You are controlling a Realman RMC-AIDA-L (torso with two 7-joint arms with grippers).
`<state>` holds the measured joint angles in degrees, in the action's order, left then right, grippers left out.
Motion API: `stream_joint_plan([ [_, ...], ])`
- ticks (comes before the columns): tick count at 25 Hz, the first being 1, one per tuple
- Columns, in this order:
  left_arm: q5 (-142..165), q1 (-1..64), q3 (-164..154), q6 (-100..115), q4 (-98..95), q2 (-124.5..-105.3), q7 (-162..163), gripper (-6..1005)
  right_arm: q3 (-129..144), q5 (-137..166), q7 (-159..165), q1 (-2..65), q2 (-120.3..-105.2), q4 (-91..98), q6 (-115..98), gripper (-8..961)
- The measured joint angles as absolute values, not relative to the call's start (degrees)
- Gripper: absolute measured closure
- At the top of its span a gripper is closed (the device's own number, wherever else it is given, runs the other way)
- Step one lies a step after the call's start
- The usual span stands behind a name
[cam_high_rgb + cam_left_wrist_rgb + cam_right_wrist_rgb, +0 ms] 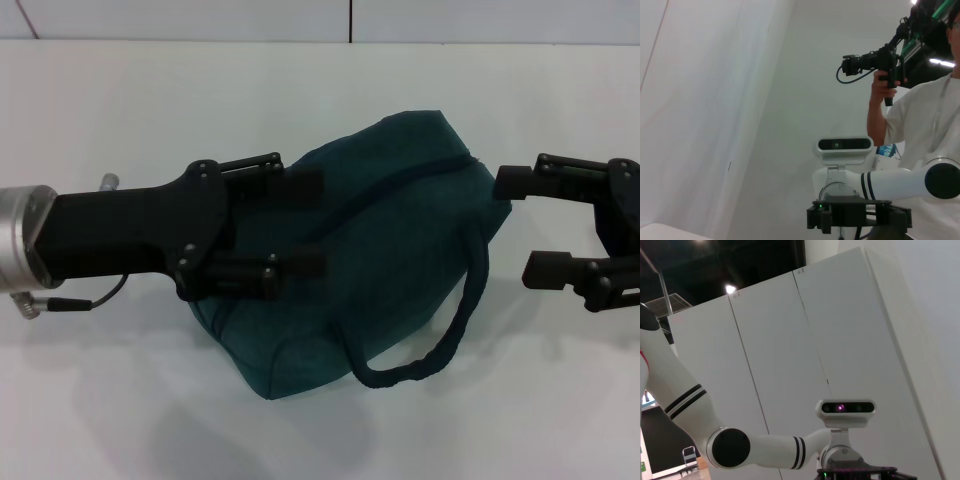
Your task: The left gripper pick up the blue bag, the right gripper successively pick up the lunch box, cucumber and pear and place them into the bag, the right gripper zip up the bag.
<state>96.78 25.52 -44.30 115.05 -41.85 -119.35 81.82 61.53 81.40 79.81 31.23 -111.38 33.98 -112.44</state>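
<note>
On the white tabletop [100, 110], blue bag [400, 250], apparently zipped, between released left claw [305, 225] and released right claw [525, 225], both positioned flanking it.

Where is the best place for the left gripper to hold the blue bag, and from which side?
Probably the upper edge beside the zipper seam. The left gripper, open, already comes from the robot's left over the blue bag, whose fabric rises into a pinchable ridge there.
</note>
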Motion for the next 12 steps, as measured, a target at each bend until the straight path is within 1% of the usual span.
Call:
stream_joint_plan([
  [12, 97.0, 25.7, -44.3, 115.0, -41.8, -119.35, 81.8, 143, 61.5, 82.0, 79.7, 31.4, -111.45, 34.0, -112.1, 104],
])
